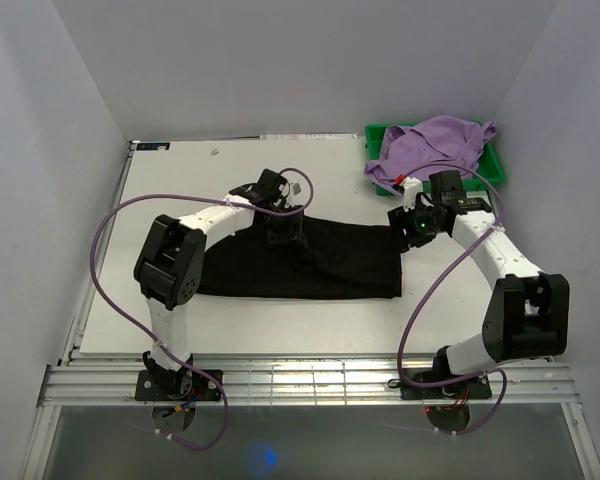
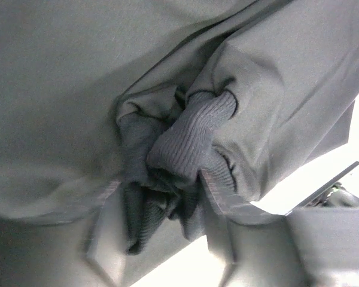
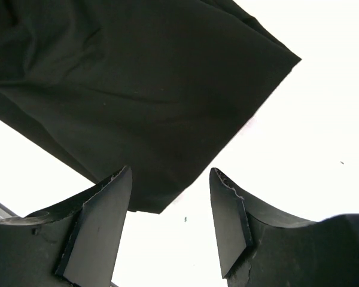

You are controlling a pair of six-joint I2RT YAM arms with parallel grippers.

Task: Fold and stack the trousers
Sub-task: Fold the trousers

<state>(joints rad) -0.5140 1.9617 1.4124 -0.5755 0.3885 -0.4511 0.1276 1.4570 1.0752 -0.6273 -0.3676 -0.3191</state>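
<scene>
The black trousers [image 1: 325,265] lie folded in a wide band across the middle of the white table [image 1: 180,170]. My left gripper [image 1: 285,228] sits at their far edge, shut on a bunched ribbed cuff [image 2: 191,137] of the trousers. In the left wrist view the gripper [image 2: 158,185] has the fabric [image 2: 78,89] gathered between its fingers. My right gripper [image 1: 411,230] is open and empty just above the far right corner of the trousers. In the right wrist view the gripper [image 3: 170,179] has a corner of the cloth [image 3: 137,89] lying between and beyond its fingers, untouched.
A green bin [image 1: 496,166] stands at the back right with a lilac purple garment [image 1: 435,145] heaped in it, close behind my right gripper. Purple cables loop from both arms. Grey walls close in on the table on three sides.
</scene>
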